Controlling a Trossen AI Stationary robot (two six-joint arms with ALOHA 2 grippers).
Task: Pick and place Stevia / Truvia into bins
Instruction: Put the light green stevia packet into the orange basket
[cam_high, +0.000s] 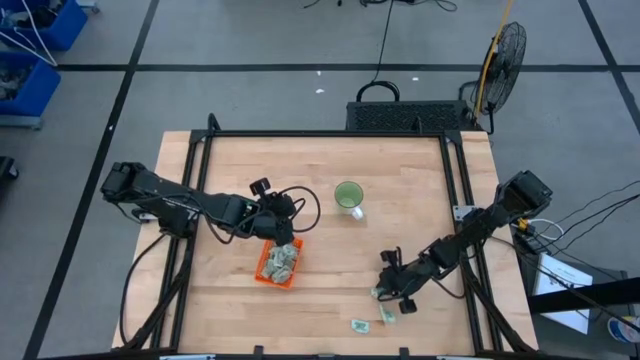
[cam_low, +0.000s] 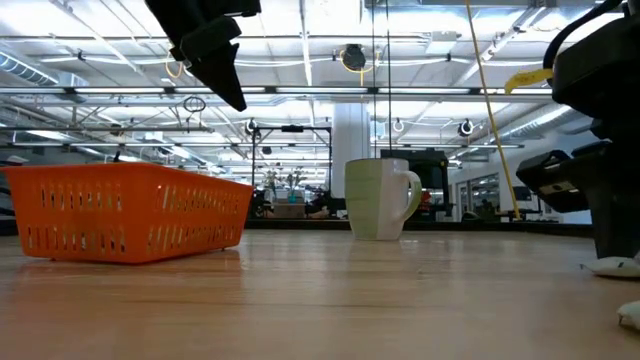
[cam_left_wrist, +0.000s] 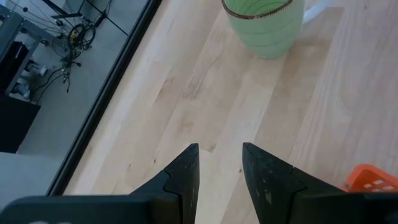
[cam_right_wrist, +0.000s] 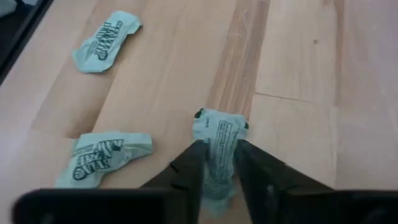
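A white-and-green Stevia sachet (cam_right_wrist: 214, 134) lies flat on the wooden table near the right front, with my right gripper (cam_right_wrist: 219, 144) closing on it. Two more sachets (cam_right_wrist: 106, 42) (cam_right_wrist: 102, 158) lie flat close by, seen in the high view as sachets (cam_high: 360, 325) (cam_high: 388, 315) near the front edge. The orange basket bin (cam_high: 262, 272) stands left of centre with several sachets (cam_high: 283, 258) in it. My left gripper (cam_high: 290, 212) hangs above the basket's far end, open, with nothing between its fingers (cam_left_wrist: 186, 168). My right gripper is about to pinch the sachet between its two fingers, on its two long edges at the near end (cam_right_wrist: 217, 171). The fingers (cam_right_wrist: 255, 168) slant down at it and lie along the sachet. The sachet's far end (cam_right_wrist: 217, 121) rests on the table.
A round green cup (cam_high: 348, 195) with a white handle stands behind the middle of the table, beyond the basket (cam_low: 130, 210) in the low view. Black frame rails run along the table's left, right and far sides. Bare wood lies between basket and right gripper.
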